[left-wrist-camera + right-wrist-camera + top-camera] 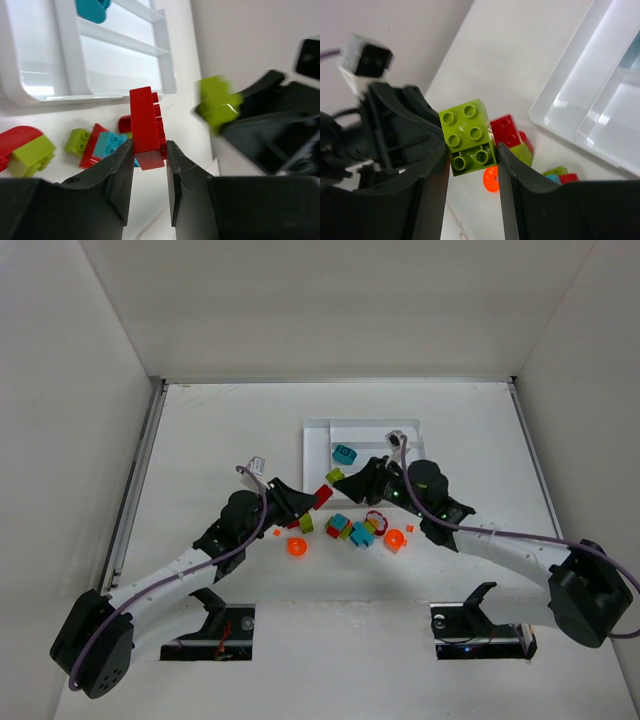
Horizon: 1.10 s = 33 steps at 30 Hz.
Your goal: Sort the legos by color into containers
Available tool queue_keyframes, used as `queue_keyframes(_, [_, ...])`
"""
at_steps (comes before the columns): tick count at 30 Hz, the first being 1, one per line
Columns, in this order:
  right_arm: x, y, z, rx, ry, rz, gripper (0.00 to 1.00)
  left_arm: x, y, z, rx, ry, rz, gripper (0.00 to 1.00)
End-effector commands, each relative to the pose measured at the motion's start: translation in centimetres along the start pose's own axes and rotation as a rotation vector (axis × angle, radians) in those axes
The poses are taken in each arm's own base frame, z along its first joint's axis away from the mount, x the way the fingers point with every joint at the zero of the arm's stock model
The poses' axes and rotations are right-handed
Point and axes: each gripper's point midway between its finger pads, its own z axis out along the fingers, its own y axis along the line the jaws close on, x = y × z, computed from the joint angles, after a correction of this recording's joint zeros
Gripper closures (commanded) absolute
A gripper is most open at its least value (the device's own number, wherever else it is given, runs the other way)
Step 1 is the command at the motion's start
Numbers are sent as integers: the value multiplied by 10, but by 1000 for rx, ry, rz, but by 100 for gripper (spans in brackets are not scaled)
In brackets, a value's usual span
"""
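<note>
Legos: small plastic bricks in red, yellow-green, teal-blue and orange. Most lie in a loose pile (350,528) on the white surface (200,440) at the centre of the top view, just below the tray.
Containers: the slots of a shallow white rectangular plastic tray (312,445), upper centre of the top view. One teal-blue brick (345,453) lies in it, the only piece I can see inside.
Left pincer (150,152): clamped on a red rectangular plastic brick (146,125), held on end above the surface, near the tray's lower-left corner.
Right pincer (472,159): squeezing a yellow-green studded plastic brick (467,136), lifted at the tray's lower edge. Whether it is over a slot I cannot tell.
Progress: early, I'd judge. One brick is sorted and two are in the air.
Left to do: drop both bricks, then clear the pile. There is also a round orange piece (296,547) lower left of the pile, another (395,538) to its right, and some tiny orange bits.
In the way: the two pincers hang close together at the same corner of the tray and look likely to crowd each other.
Around: plain white walls (60,390) box in the surface.
</note>
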Motion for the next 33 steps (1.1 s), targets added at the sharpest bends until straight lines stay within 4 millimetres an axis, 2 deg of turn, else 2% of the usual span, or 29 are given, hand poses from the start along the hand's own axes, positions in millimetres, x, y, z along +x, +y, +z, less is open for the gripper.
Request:
queue_keyframes(1, [-58, 43, -15, -150, -149, -7, 84, -5, 6, 2, -38, -19, 58, 90])
queue_keyframes(5, [-83, 47, -28, -157, -204, -14, 84, -10, 9, 4, -51, -31, 65, 90])
queue_keyframes(7, [-84, 38, -29, -123, -215, -21, 83, -19, 7, 6, -60, -56, 64, 90])
queue_keyframes(10, [-71, 7, -21, -12, -200, -16, 83, -37, 1, 15, -72, -101, 100, 90])
queue_keyframes(12, [-63, -17, -18, 77, -200, -18, 83, -47, 1, 22, -101, -135, 127, 89])
queue_keyframes(14, [-51, -32, -18, 135, -189, -28, 83, -54, 6, 30, -142, -162, 168, 89])
queue_keyframes(24, [-24, -79, -22, 304, -149, -62, 83, -80, 34, 80, -279, -213, 280, 88])
queue_keyframes(30, [-16, -90, -17, 343, -122, -81, 83, -97, 44, 118, -274, -225, 312, 87])
queue_keyframes(33, [-14, -93, -15, 350, -118, -80, 83, -104, 58, 135, -307, -223, 317, 84])
